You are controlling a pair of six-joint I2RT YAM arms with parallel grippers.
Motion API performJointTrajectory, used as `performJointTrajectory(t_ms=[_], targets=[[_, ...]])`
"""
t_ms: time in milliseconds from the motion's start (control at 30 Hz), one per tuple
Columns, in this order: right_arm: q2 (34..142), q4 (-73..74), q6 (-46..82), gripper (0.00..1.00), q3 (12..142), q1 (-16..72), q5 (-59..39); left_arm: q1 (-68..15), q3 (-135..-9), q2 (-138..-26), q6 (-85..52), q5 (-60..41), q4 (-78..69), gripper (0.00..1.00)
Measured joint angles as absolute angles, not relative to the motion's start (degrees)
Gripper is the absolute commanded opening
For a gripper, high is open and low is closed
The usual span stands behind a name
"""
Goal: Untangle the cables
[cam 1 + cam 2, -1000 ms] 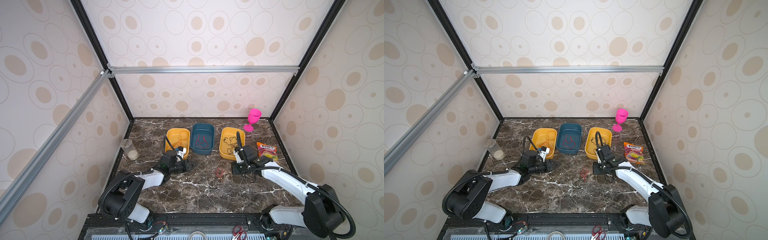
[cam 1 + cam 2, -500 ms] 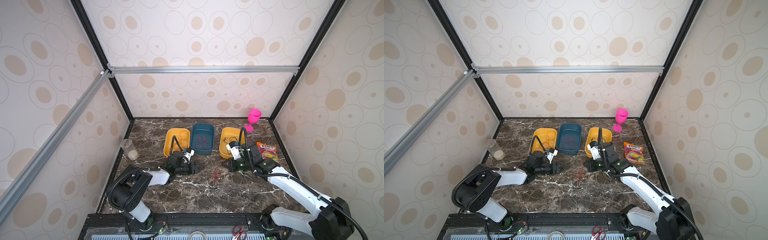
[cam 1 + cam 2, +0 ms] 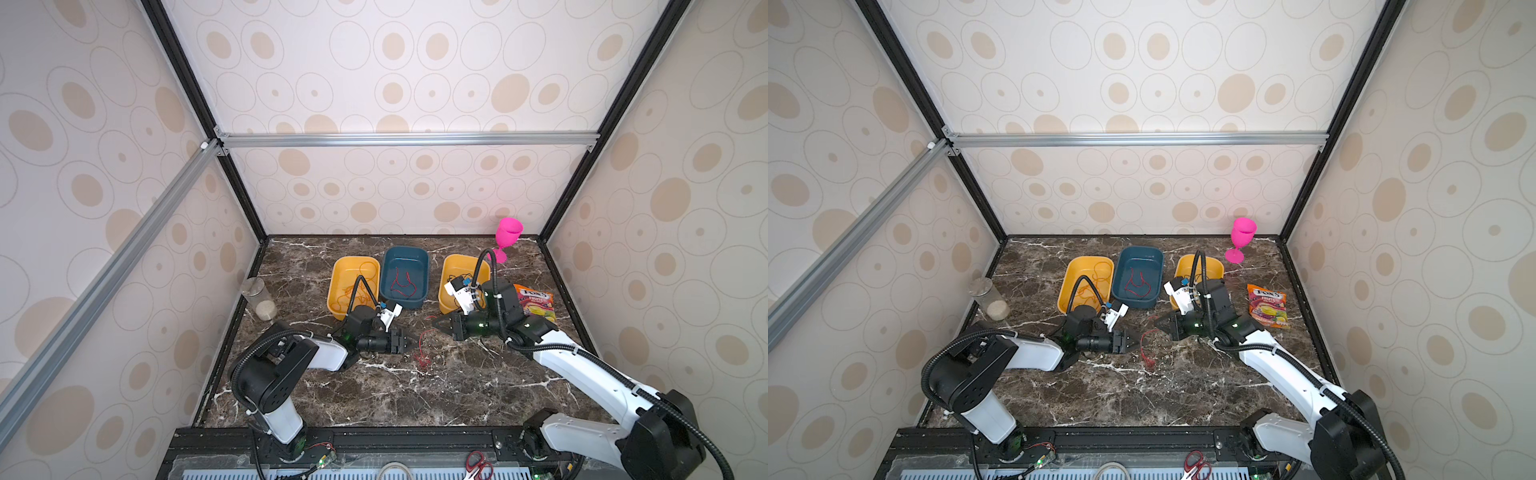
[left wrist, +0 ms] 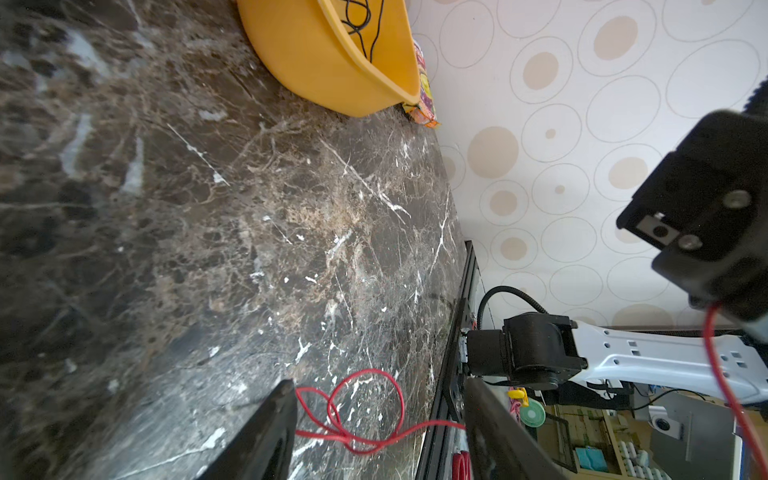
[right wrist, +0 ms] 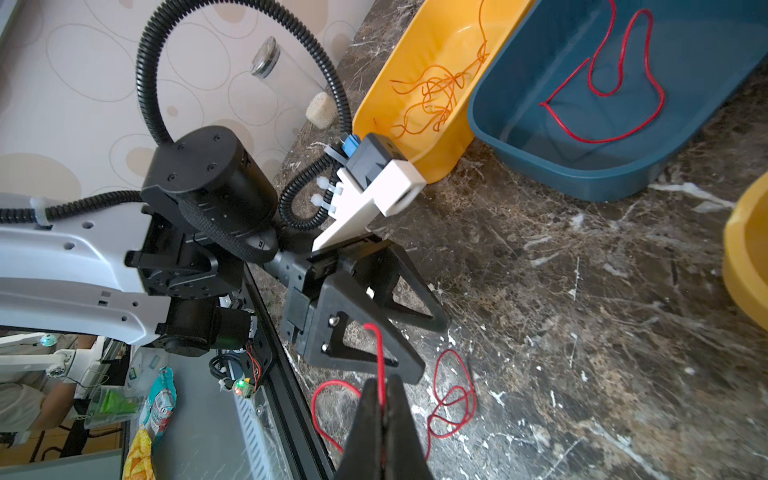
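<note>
A thin red cable (image 3: 423,345) lies in loose loops on the marble table (image 3: 374,395) between the two arms. My right gripper (image 3: 435,322) is shut on one strand of it, seen pinched in the right wrist view (image 5: 383,380), and the rest of the red cable (image 5: 453,399) curls on the table. My left gripper (image 3: 409,341) stands open, and a looped part of the red cable (image 4: 361,440) runs loose between its jaws (image 4: 378,386). Orange cables (image 3: 353,291), another red cable (image 3: 401,284) and black cables (image 3: 455,277) lie in three trays.
A yellow tray (image 3: 334,291), a blue tray (image 3: 424,270) and a second yellow tray (image 3: 442,291) stand in a row at the back. A pink goblet (image 3: 508,237) and a candy bag (image 3: 536,301) are at the right, a glass jar (image 3: 259,297) at the left wall.
My left gripper has opened and slid right toward the middle. My right gripper has swung to point left, still shut on the red cable, which is now drawn out of its clump.
</note>
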State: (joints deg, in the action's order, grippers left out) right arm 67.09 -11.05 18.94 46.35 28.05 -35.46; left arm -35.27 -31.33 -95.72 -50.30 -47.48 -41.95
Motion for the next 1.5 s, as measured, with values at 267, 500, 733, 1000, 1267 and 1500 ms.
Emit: performJointTrajectory(t_ms=[267,500,733,1000,1267,1500], targets=[[68.3,-10.7,18.3,0.0,46.7,28.1,-34.8,-35.5,-32.3,-92.8,-46.2,-44.4,-33.2,0.63],[69.6,-9.6,18.4,0.0,46.7,28.1,-34.7,-36.6,-35.3,-93.0,-44.5,-39.0,-25.3,0.61],[69.9,-9.3,18.4,0.0,46.7,28.1,-34.7,-38.7,-36.1,-93.8,-44.2,-36.0,-22.0,0.55],[70.5,-8.2,18.5,0.0,46.7,28.1,-34.6,-39.9,-35.9,-94.7,-45.2,-34.6,-22.1,0.36],[69.6,-9.1,18.1,0.0,46.5,28.1,-31.3,-40.0,-35.9,-96.9,-46.5,-33.8,-22.3,0.03],[64.0,-13.1,18.1,0.0,44.8,27.3,-20.1,-39.4,-34.3,-95.1,-46.8,-32.4,-22.4,0.0]])
